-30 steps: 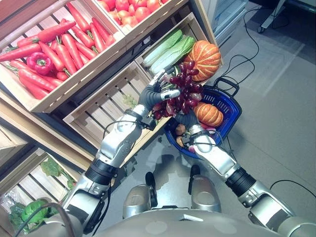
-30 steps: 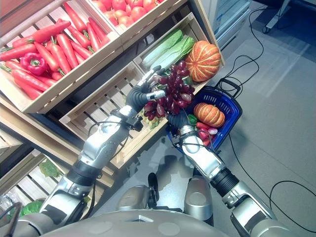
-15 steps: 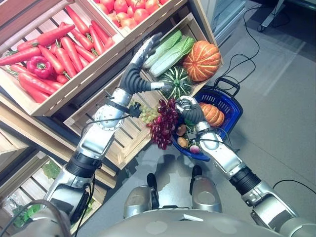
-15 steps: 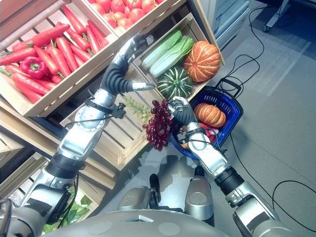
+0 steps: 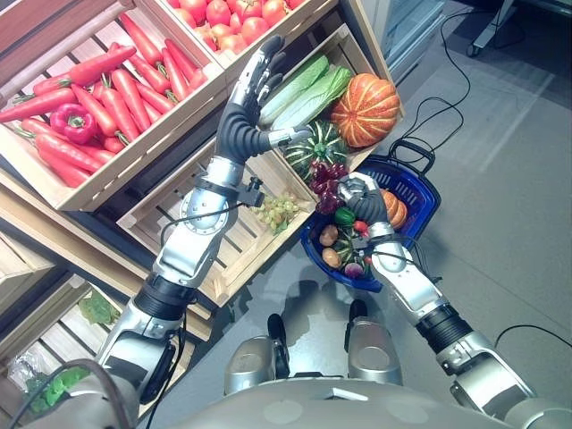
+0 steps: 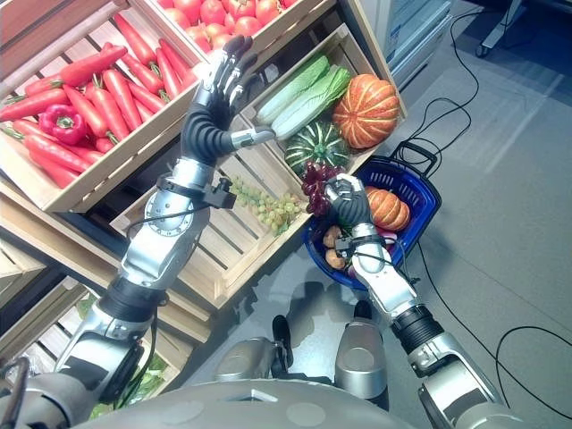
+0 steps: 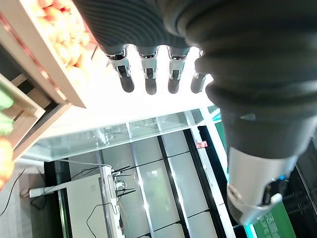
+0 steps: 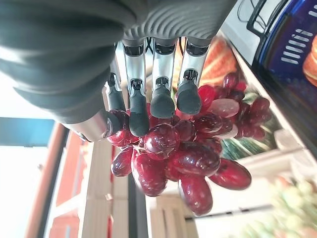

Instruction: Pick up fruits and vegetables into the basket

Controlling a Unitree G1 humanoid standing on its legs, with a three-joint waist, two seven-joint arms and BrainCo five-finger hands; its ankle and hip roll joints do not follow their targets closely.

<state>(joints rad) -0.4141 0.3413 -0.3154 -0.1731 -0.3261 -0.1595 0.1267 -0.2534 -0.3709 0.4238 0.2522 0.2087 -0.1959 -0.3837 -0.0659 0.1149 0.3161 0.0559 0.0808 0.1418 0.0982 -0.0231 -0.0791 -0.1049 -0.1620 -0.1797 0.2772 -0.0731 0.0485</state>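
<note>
My right hand (image 5: 364, 197) is shut on a bunch of dark red grapes (image 5: 325, 180), held at the near-left rim of the blue basket (image 5: 418, 193). In the right wrist view its fingers (image 8: 162, 100) curl over the grapes (image 8: 184, 151). In the basket lie a small orange pumpkin (image 5: 394, 211) and several small vegetables (image 5: 338, 241). My left hand (image 5: 254, 88) is raised in front of the upper crates, fingers straight and spread, holding nothing; the left wrist view shows its fingers (image 7: 148, 74) straight.
Wooden crates fill the shelf: carrots with a red pepper (image 5: 75, 122), red round fruit (image 5: 234, 11), long green cabbages (image 5: 308, 88), a green striped squash (image 5: 315, 143), a big orange pumpkin (image 5: 365, 107), green grapes (image 5: 279, 211). Grey floor lies to the right.
My left hand has let go of the red grapes and risen toward the upper crates. My right hand has carried the bunch to the right, to the basket's rim.
</note>
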